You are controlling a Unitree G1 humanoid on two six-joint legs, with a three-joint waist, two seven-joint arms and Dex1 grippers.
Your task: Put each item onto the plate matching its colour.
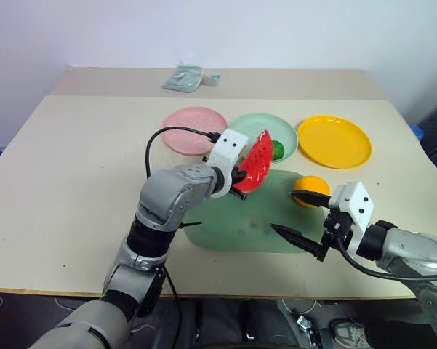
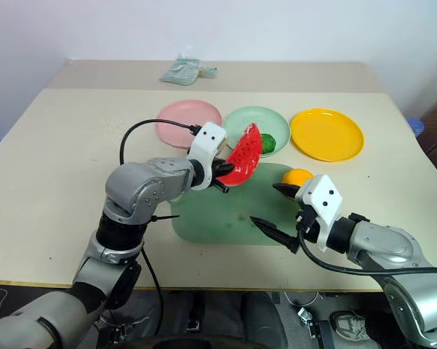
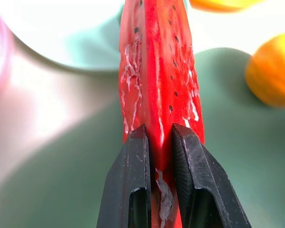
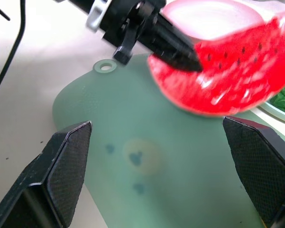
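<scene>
Left pincer: you have it clenched on the wedge, lifted above the board.
Right pincer: released; orange just beyond it.
</scene>
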